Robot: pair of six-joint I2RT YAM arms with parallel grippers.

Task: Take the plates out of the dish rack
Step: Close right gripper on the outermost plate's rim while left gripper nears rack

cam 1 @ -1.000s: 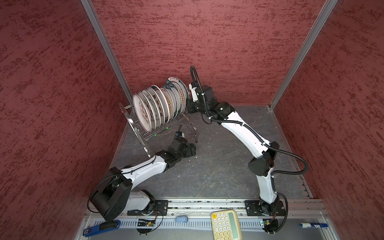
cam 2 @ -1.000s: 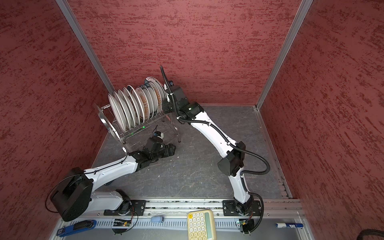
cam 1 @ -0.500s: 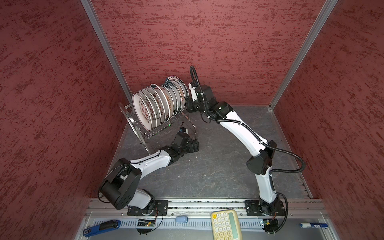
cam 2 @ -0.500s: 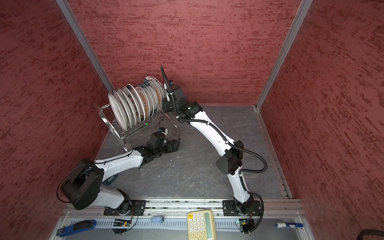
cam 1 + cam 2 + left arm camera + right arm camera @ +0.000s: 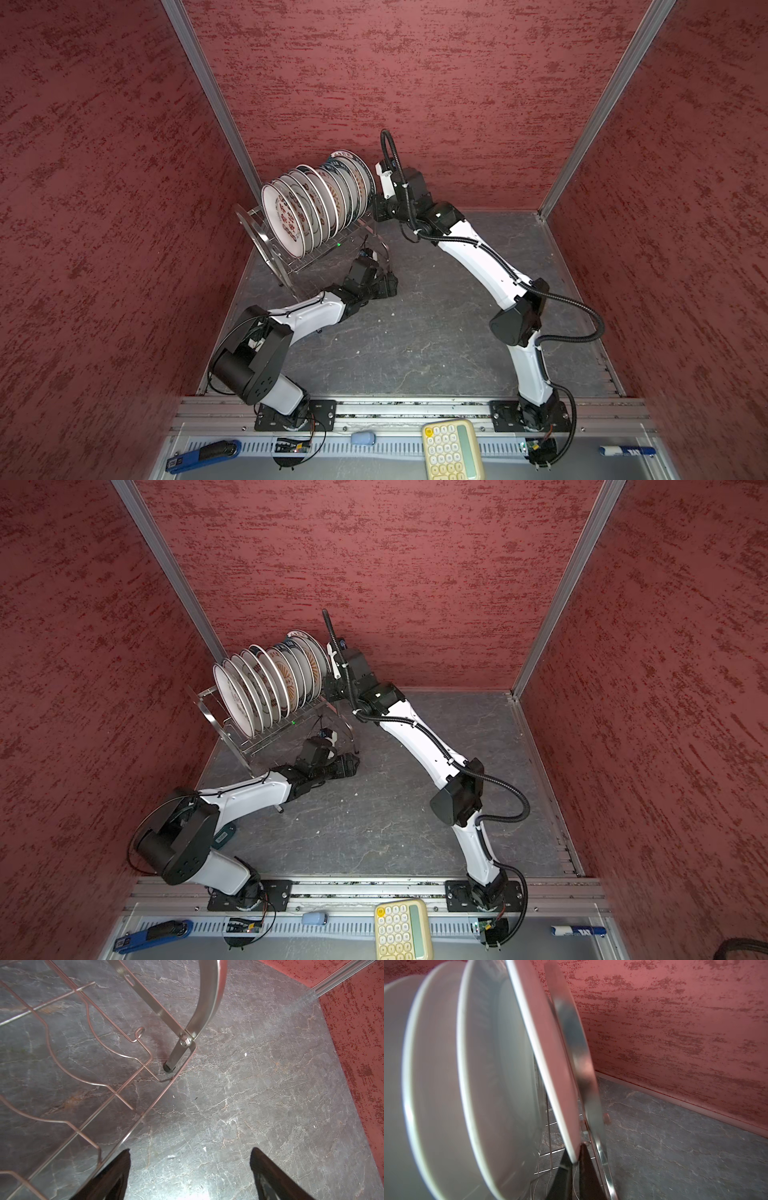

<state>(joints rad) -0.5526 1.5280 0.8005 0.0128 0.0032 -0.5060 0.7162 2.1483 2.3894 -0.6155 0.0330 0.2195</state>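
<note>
Red characters on the front plate cannot be read.

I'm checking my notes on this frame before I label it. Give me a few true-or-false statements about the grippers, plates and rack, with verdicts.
1. The right gripper is shut on the rim of the end plate. True.
2. The left gripper holds a plate. False: it is open and empty, low by a foot of the rack.
3. The plates stand on edge in the rack. True.
4. A calculator lies beside the rack. False: the calculator lies at the front, past the arm bases.
</note>
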